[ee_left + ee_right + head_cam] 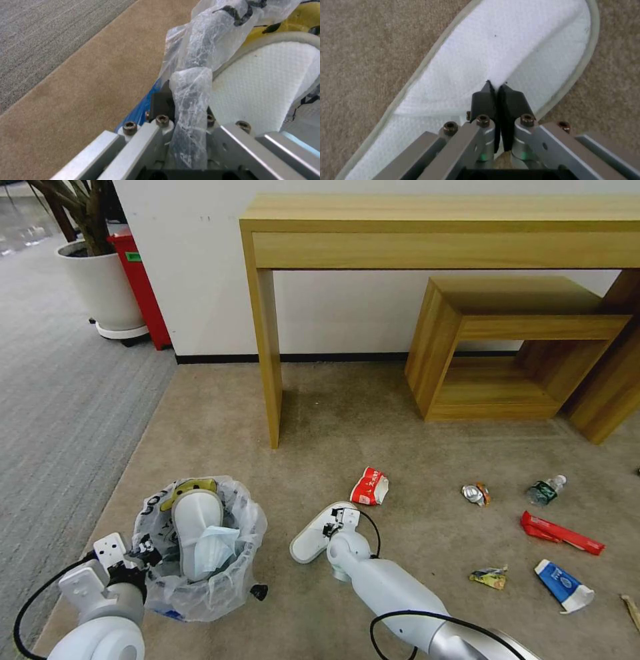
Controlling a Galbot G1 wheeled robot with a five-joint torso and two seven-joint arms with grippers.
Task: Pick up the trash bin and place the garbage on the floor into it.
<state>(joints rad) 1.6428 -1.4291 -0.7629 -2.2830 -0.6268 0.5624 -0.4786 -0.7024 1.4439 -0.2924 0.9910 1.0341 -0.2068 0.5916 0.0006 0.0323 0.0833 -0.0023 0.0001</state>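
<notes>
The trash bin (200, 573), lined with a crinkled plastic bag, stands at the near left of the beige floor (400, 447). It holds a white slipper (195, 530) and a face mask. My left gripper (139, 561) (185, 105) is shut on its bag-covered rim (195, 82). My right gripper (337, 525) (496, 87) is shut, pinching the upper of a second white slipper (315, 537) (520, 50) lying on the carpet. More garbage lies to the right: a red-white carton (370, 487), a crushed can (475, 493), a small bottle (545, 490), a red wrapper (561, 533) and a white-blue packet (563, 585).
A wooden console table (267, 380) stands against the wall, with a low wooden box stool (493, 347) under it. A potted plant (103, 287) and a red box (143, 287) stand at the far left on grey carpet (53, 413). A small yellow-green wrapper (489, 577) lies near my right arm.
</notes>
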